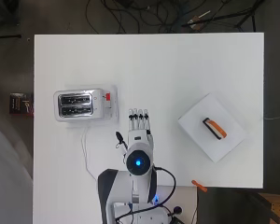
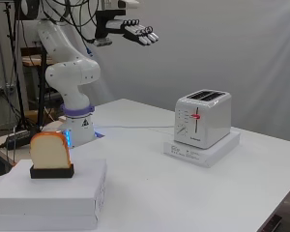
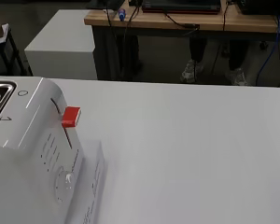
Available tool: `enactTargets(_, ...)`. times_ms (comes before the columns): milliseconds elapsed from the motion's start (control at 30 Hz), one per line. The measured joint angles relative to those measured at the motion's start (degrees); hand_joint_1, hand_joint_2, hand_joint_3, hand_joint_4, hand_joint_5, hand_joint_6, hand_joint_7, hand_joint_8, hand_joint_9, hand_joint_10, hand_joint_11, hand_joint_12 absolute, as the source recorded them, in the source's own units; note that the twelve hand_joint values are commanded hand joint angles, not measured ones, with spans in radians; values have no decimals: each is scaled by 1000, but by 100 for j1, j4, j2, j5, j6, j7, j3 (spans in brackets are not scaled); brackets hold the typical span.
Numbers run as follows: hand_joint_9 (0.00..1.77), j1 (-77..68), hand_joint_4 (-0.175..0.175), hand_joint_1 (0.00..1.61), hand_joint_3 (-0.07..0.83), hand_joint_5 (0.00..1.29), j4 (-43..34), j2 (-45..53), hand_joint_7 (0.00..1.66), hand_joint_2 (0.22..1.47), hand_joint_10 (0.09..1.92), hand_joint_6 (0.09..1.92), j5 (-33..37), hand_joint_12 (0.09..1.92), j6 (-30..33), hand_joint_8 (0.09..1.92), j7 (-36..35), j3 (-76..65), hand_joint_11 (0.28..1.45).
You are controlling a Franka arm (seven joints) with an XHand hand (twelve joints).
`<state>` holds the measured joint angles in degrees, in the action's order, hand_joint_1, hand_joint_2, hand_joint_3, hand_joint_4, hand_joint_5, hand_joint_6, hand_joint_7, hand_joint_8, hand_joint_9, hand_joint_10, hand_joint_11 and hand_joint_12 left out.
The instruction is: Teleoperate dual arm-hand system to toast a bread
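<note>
- The hand (image 1: 139, 122) is hovering high above the table (image 1: 177, 70) with fingers straight and spread — holding nothing.
- The bread slice (image 1: 215, 129) is standing upright in a black holder (image 2: 51, 171) on a white box (image 1: 233, 140), lying at about 3 o'clock from the hand in the overhead view, well apart; its long axis is running from 10 to 4 o'clock.
- The toaster (image 1: 79, 104) is sitting nearer, at about 10 o'clock — slots empty, red lever (image 3: 71, 116) up.
- Judgement: the coming reach is heading rightward and down to the bread.

A glossy white arm (image 2: 67, 72) with rounded joints is wearing a purple ring above its base, trailing black cables and carrying a black-and-white hand (image 2: 137, 31).
</note>
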<state>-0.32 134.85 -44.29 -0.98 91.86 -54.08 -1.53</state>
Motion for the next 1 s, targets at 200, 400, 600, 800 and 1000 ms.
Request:
enactTargets(200,446,2,-6,226,-2,253,-120,210,359,1149,87,87,-269,87,314,87,-1177,-448,397)
enactTargets(400,555,132,-25,261,8,315,-442,549,468,1188,87,87,-904,87,-74,87,-1116,-1042,434)
enactTargets(600,594,313,-79,219,14,306,-686,834,502,1245,87,87,-1304,87,-348,87,-1015,-2236,471)
enactTargets(800,827,359,-116,217,3,323,-922,1405,653,1302,87,87,-1861,87,-489,87,-1156,-3233,604)
enactTargets(1000,827,304,-104,234,-5,333,-1410,2727,659,1292,87,87,-1576,87,-359,87,-1653,-3617,616)
